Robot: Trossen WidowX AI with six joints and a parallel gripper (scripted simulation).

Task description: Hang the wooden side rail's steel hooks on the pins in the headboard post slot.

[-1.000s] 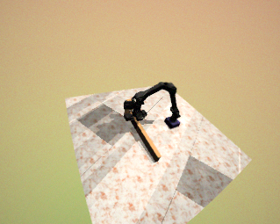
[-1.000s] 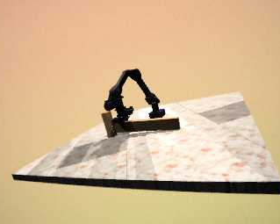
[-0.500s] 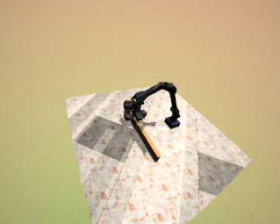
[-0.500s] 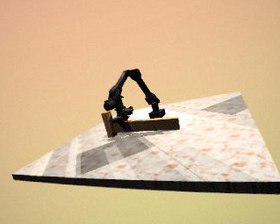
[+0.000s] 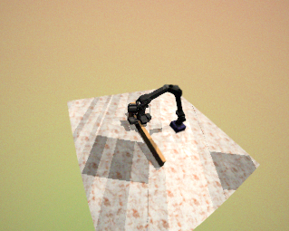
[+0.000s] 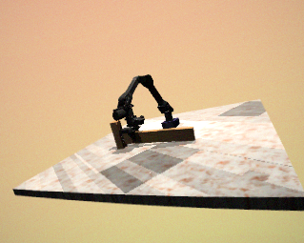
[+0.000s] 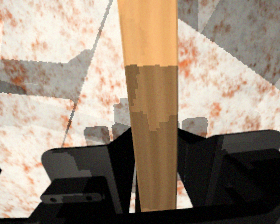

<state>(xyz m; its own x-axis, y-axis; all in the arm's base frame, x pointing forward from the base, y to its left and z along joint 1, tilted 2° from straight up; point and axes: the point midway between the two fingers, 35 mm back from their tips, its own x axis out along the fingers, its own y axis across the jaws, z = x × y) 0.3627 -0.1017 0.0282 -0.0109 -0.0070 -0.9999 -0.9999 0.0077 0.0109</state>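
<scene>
Black gripper clamps straight-grained, squared wooden rail.

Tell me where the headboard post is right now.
In the exterior view, the headboard post stands left of centre on the table, beside the near end of the gripped rail, just left of the hand.

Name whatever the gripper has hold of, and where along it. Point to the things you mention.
The wooden side rail (image 5: 152, 145) (image 6: 168, 134) (image 7: 152, 45), gripped across its width by the gripper (image 7: 148, 128), near the end beside the headboard post (image 6: 116, 135).
</scene>
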